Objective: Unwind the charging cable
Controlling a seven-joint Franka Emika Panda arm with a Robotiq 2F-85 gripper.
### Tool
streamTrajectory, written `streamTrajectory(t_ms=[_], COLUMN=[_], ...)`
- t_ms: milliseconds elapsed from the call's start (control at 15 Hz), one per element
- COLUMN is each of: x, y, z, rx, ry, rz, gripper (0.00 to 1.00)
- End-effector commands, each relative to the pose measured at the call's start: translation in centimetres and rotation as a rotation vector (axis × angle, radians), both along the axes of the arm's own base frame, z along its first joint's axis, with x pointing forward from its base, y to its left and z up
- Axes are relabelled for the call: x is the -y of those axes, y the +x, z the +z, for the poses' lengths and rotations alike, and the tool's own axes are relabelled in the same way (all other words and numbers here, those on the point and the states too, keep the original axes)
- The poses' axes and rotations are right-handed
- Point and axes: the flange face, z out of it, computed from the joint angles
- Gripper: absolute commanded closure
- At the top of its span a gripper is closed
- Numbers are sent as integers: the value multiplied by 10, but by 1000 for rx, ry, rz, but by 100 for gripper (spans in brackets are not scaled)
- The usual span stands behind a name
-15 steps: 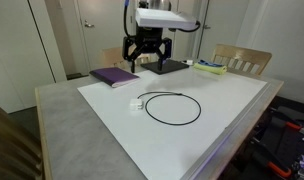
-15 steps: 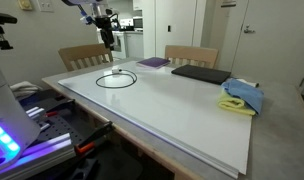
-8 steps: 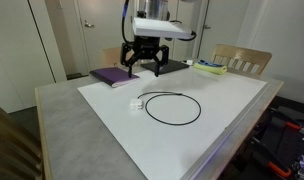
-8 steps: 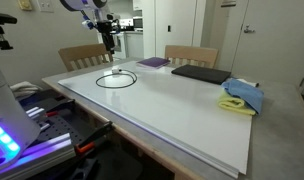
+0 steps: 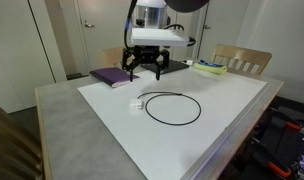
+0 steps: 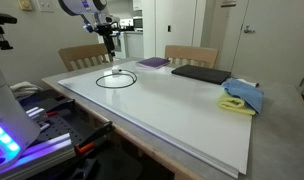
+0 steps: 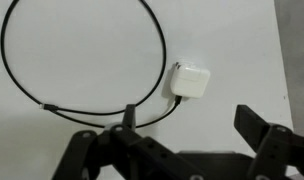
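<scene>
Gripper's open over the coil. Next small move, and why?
Probably lower straight onto the white plug block: the gripper hangs open above it, block roughly centred between its jaws in the wrist view, and the charging cable lies coiled, untouched.

The cord of the charging cable [image 7: 166, 55] looks like matt black rubber, and its plug block [image 7: 190, 82] is smooth, glossy white plastic. The gripper [image 5: 145, 70] is matt black, plastic or metal, hard to tell which. A smooth white sheet [image 5: 232, 100] with a faint sheen covers a grey, speckled, stone-like tabletop [image 5: 62, 110]. The chair [image 5: 242, 58] is light wood. The blue cloth [image 6: 244, 94] is soft and crumpled.
</scene>
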Motion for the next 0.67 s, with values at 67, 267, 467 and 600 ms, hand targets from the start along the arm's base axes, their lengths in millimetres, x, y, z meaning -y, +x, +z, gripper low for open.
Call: streamTrajectory(t_ms=[67,267,467,600], x=[-2,-5,-10,-12], y=[9,15,18,18], z=[-19,-27,-39,-47], rx=[48,86,92,71], ry=[-37,-52,-35,-25], rz=[-32,-41,-42,-69], gripper=[0,0,0,0])
